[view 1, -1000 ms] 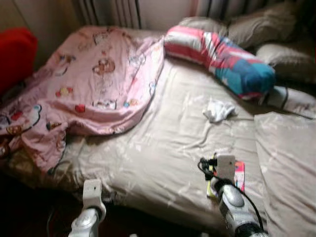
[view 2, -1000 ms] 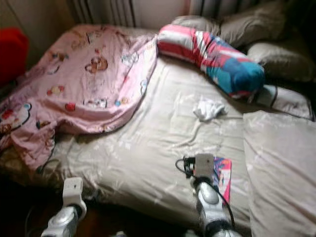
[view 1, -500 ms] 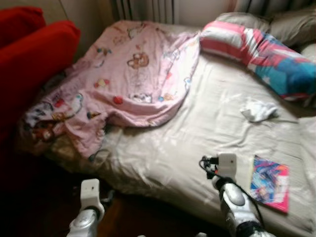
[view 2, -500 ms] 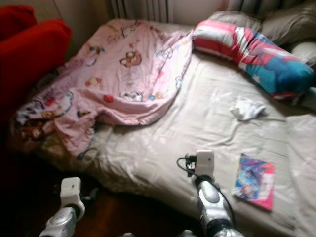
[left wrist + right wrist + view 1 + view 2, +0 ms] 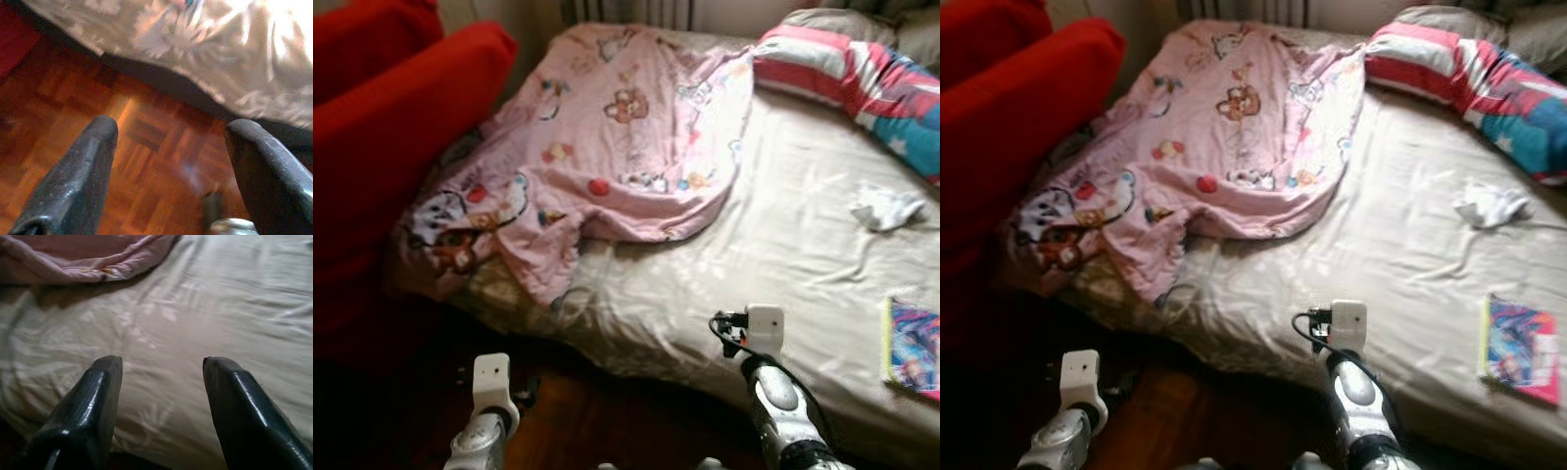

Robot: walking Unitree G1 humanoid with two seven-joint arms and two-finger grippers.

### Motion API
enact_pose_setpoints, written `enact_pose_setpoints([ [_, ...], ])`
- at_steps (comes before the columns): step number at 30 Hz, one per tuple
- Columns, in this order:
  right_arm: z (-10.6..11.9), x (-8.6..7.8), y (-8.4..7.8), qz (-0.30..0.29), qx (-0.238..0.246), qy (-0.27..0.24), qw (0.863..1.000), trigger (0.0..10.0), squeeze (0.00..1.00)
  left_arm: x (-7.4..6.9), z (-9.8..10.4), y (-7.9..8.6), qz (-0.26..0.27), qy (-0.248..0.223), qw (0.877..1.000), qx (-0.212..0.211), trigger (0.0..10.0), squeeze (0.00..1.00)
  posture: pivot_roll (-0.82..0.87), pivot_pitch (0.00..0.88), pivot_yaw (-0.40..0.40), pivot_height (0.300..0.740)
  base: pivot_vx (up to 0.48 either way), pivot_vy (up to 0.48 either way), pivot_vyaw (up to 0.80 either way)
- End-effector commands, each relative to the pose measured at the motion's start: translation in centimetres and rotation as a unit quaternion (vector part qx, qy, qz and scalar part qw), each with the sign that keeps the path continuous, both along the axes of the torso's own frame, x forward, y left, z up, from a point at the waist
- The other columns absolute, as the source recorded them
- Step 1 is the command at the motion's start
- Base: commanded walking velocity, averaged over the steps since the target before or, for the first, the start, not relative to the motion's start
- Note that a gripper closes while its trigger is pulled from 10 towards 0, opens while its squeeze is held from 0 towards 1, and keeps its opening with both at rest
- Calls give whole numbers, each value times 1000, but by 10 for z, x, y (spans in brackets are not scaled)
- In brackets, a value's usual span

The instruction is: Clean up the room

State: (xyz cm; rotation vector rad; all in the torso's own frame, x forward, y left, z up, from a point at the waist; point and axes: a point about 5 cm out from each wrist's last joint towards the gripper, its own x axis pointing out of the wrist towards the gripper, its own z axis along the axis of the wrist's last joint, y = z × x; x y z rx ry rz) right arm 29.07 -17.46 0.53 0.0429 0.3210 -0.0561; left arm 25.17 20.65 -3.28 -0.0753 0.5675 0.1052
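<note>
1. You see a soft, rumpled pink blanket (image 5: 617, 147) with cartoon prints bunched on the bed (image 5: 783, 264), whose beige sheet is glossy and creased; a crumpled white cloth (image 5: 886, 208) and a flat colourful book (image 5: 913, 348) lie toward its right side.
2. Since a second ago your view has swung left: the red sofa (image 5: 391, 147) now looms larger and the striped bolster (image 5: 862, 83) sits at the right edge.
3. Your left gripper (image 5: 168, 161) hangs over glossy parquet floor (image 5: 98, 147), jaws spread; your right gripper (image 5: 161, 396) hovers over the sheet, jaws spread.
</note>
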Motion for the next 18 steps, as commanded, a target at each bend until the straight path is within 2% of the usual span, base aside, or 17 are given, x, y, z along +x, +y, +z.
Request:
enact_pose_setpoints([
  [1,0,0,2,-4,6,-2,1000,10000,0,-8,-5,5,0,17,1000,6,10000,0,-39,176,41,723,0,476,0],
  [18,-1,-2,-1,-15,5,0,1000,10000,0,-13,-9,4,3,23,1000,2,10000,0,-47,153,27,723,0,476,0],
])
